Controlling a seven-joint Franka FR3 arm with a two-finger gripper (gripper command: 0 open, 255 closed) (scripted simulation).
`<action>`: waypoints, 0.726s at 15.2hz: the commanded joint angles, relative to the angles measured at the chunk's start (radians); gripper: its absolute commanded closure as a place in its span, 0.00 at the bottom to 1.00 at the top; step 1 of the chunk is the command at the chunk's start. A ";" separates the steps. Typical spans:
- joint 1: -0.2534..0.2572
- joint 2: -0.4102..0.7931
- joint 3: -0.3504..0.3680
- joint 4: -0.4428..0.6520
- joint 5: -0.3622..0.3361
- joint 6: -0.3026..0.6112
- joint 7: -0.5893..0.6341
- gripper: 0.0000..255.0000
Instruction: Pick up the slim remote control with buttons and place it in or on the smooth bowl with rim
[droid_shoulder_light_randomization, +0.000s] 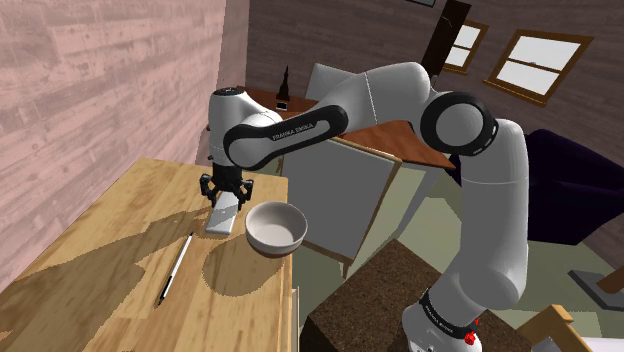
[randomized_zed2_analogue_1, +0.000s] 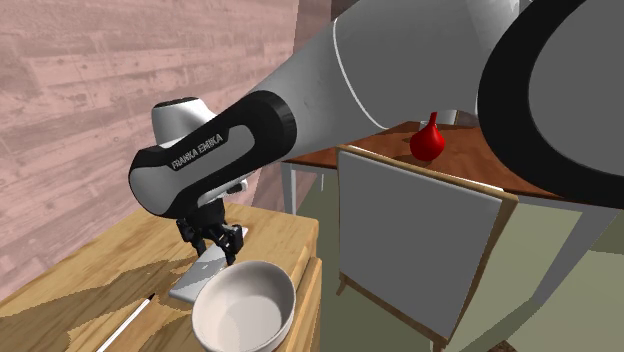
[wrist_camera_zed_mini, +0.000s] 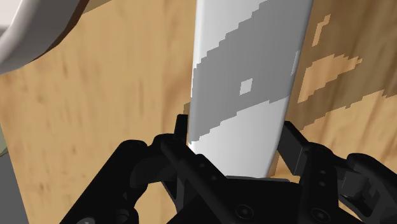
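Note:
The slim remote (droid_shoulder_light_randomization: 222, 216) is a plain white slab lying on the wooden table (droid_shoulder_light_randomization: 100, 260), close beside a smooth white bowl (droid_shoulder_light_randomization: 277, 228). My gripper (droid_shoulder_light_randomization: 227, 194) comes down from above onto the remote's far end, and its black fingers clasp the slab's two long edges. The wrist view has the remote (wrist_camera_zed_mini: 248, 63) running away from the gripper (wrist_camera_zed_mini: 235, 135), with the bowl's rim (wrist_camera_zed_mini: 32, 32) off to one side. From the second exterior view the gripper (randomized_zed2_analogue_1: 215, 245) stands over the remote (randomized_zed2_analogue_1: 197, 277), just behind the bowl (randomized_zed2_analogue_1: 245, 310).
A thin white pen (droid_shoulder_light_randomization: 175, 267) lies on the table nearer the shoulder view's front. A grey-panelled, wood-framed piece of furniture (randomized_zed2_analogue_1: 420, 240) stands just past the table's edge. A red vase (randomized_zed2_analogue_1: 428, 140) sits on a brown table behind it.

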 joint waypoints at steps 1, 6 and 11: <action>0.000 0.000 0.000 0.000 0.000 0.000 0.000 1.00; -0.001 -0.006 0.002 0.004 0.003 -0.010 -0.002 1.00; -0.006 -0.035 0.012 0.030 0.020 -0.062 -0.012 1.00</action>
